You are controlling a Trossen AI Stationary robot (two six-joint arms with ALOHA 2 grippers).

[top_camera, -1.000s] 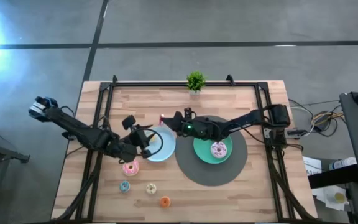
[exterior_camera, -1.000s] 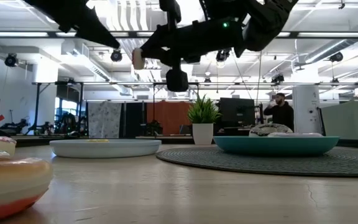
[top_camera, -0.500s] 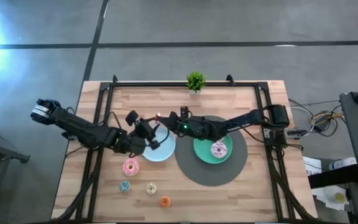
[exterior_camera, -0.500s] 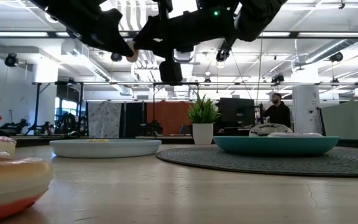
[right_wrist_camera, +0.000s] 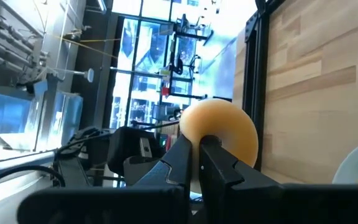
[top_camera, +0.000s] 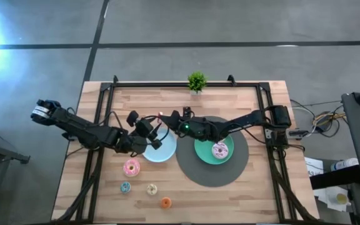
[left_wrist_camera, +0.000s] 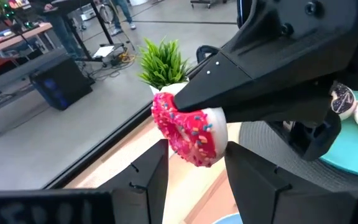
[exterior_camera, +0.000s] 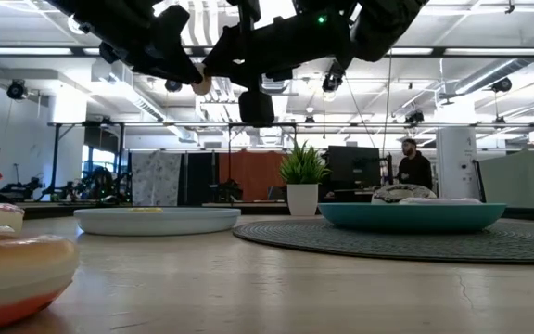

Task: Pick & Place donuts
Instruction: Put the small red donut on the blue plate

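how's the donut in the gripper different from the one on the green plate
The held donut is pink-red frosted; the plate donut is pale lilac-white. The held donut stands on edge in the air, pinched by the right gripper; the plate donut lies flat on the green plate. Both are small toy donuts.

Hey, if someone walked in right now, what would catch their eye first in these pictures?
The two arms meeting in mid-air above the light-blue plate: the right gripper pinches a pink-frosted sprinkled donut, with the left gripper open on either side of it. Next, a white drizzled donut on the green plate.
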